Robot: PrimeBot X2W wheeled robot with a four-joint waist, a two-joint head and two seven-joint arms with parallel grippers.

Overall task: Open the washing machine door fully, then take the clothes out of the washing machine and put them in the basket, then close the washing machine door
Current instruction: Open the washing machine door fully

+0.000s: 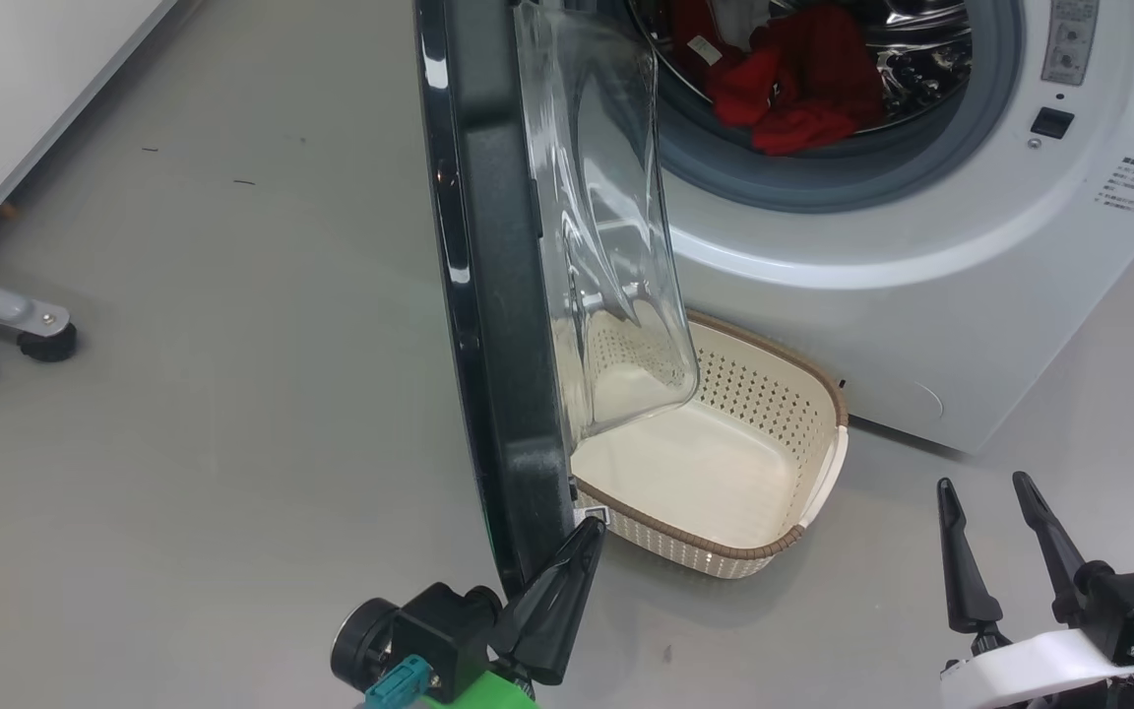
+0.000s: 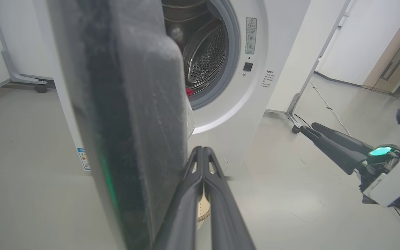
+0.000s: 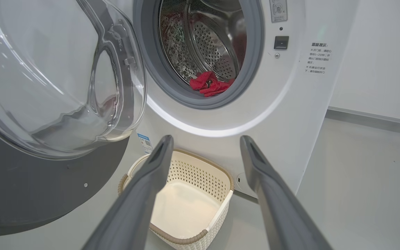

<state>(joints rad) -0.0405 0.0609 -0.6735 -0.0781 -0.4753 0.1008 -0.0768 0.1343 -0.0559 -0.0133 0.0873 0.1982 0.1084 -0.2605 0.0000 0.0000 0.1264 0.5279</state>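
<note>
The washing machine door [image 1: 498,295] stood open, edge-on to the head view, its wide black rim running down the middle of the picture and its clear glass bowl [image 1: 606,246] bulging toward the right. Behind it the washing machine [image 1: 921,286] showed its round opening, a grey rubber ring [image 1: 995,108] circling the perforated steel drum [image 3: 217,52]. The clothes [image 1: 793,89] lay inside that drum as a red heap at its lower front, just behind the ring, with a white tag showing on one fold. The basket [image 1: 754,389] sat on the floor [image 1: 232,394] directly before the machine, below the opening and just beside the door's inner face, part of it seen through the glass; its cream bottom was in plain sight. The left fingers [image 1: 557,591] were clenched flat together with nothing between them, their tips up against the inner side of the door's lower edge, close above the basket's near corner; whether they truly pressed on the rim could not be told. The right fingers [image 1: 961,561] stood spread wide apart and held nothing, hanging over the floor to the right of the basket, well apart from the door and pointing toward the machine. A blue label sticker [image 3: 145,142] sat low on the machine's white front, and wheeled metal feet [image 1: 35,335] rested on the floor far to the left.
</note>
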